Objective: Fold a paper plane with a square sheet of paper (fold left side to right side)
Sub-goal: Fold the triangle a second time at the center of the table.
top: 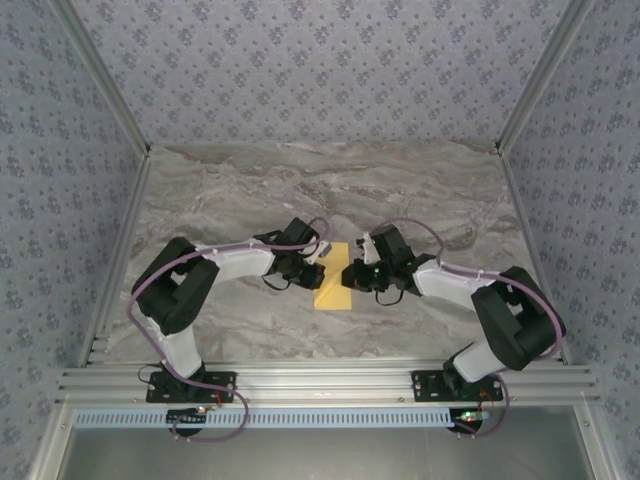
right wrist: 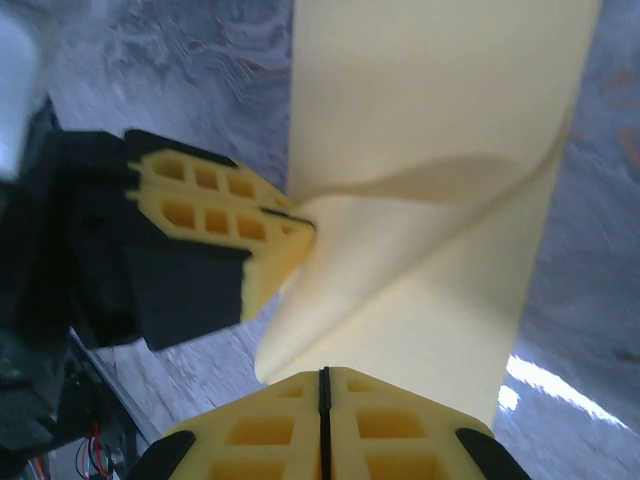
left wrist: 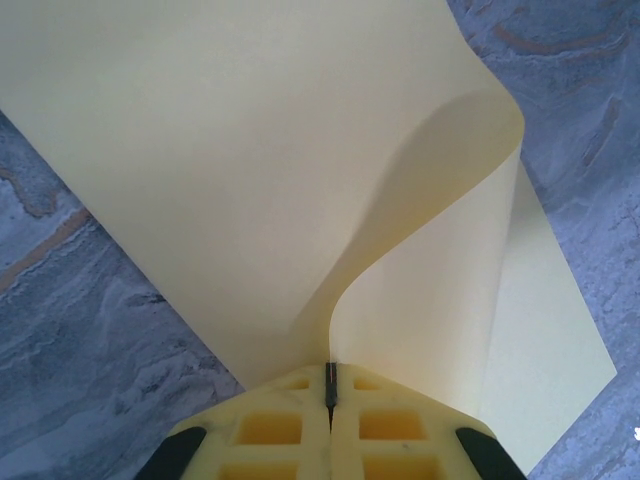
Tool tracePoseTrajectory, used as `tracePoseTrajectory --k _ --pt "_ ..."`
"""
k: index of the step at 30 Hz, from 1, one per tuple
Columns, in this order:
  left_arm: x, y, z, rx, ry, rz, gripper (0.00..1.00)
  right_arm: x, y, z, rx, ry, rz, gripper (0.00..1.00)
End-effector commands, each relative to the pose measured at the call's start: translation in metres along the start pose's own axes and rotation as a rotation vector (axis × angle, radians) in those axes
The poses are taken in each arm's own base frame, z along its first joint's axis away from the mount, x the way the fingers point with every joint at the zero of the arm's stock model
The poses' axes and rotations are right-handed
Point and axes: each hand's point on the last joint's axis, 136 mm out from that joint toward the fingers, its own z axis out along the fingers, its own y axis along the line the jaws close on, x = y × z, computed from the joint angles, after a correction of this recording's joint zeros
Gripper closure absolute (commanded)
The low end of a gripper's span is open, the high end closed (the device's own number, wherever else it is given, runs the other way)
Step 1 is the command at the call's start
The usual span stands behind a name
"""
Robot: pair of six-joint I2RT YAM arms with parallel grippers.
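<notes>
The square sheet of paper [top: 335, 288] is pale yellow and lies mid-table between both grippers. My left gripper [top: 320, 266] is shut on its lifted edge. In the left wrist view that edge curls up from the flat layer [left wrist: 250, 170] into the closed jaws of the left gripper [left wrist: 330, 378]. My right gripper [top: 350, 274] is shut at the sheet's right side. In the right wrist view the tips of the right gripper [right wrist: 323, 375] hover above the lower layer [right wrist: 440, 100]. The left gripper [right wrist: 300, 225] pinches the raised flap there. A paper plane is out of view.
The grey marble tabletop [top: 300, 190] stretches well beyond the paper toward the back. Patterned walls [top: 320, 60] close in three sides. An aluminium rail [top: 320, 385] with both arm bases runs along the near edge.
</notes>
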Motion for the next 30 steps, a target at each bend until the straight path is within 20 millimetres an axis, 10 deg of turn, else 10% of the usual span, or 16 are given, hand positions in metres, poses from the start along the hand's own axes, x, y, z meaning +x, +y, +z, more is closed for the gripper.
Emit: tracePoseTrajectory --k 1,15,30 --pt "0.003 0.0 0.003 0.01 0.03 0.005 0.95 -0.024 0.016 0.006 -0.049 -0.045 0.006 0.9" --pt "0.003 -0.001 0.004 0.014 0.033 0.005 0.95 -0.024 0.006 0.046 -0.008 0.025 0.021 0.9" --pt "0.002 -0.001 0.004 0.014 0.036 0.004 0.94 -0.001 -0.029 0.046 0.127 0.095 0.019 0.9"
